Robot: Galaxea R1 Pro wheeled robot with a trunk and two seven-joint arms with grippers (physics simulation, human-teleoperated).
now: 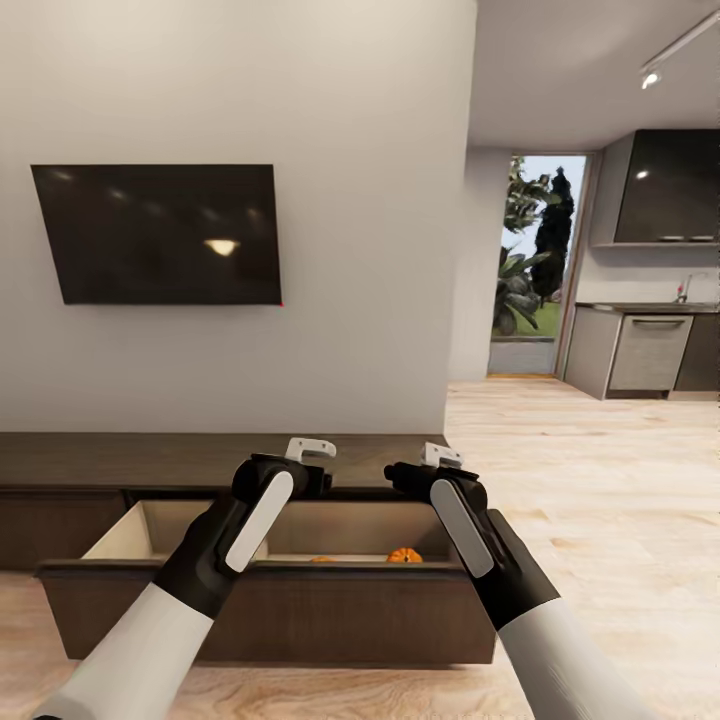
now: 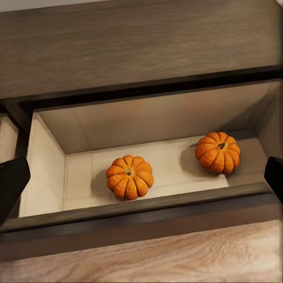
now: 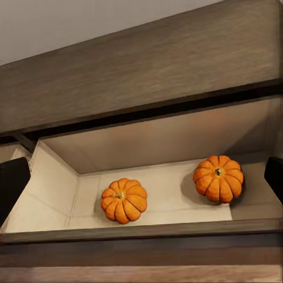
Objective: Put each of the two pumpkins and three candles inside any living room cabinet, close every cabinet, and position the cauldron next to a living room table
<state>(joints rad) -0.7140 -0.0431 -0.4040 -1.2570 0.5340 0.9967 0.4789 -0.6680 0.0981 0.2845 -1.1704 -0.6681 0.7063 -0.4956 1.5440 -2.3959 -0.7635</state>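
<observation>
The cabinet [image 1: 200, 458] runs low along the wall, and one of its drawers [image 1: 270, 610] is pulled out in front of me. Two orange pumpkins lie on the drawer's pale floor, apart from each other: one pumpkin [image 2: 130, 177] [image 3: 124, 200] toward the left, the other pumpkin [image 1: 405, 555] [image 2: 218, 152] [image 3: 219, 178] toward the right. My left gripper [image 1: 310, 450] and right gripper [image 1: 443, 456] hover side by side above the open drawer, both open and holding nothing. Dark fingertips [image 2: 12, 183] [image 3: 13, 183] stand at the edges of the wrist views. The candles, cauldron and table are out of view.
A black TV [image 1: 160, 235] hangs on the wall above the cabinet. To the right, pale wood floor [image 1: 600, 480] leads to a kitchen with a dishwasher [image 1: 650, 352] and a glass door [image 1: 535, 270]. The neighbouring drawer front [image 1: 50, 525] at the left is closed.
</observation>
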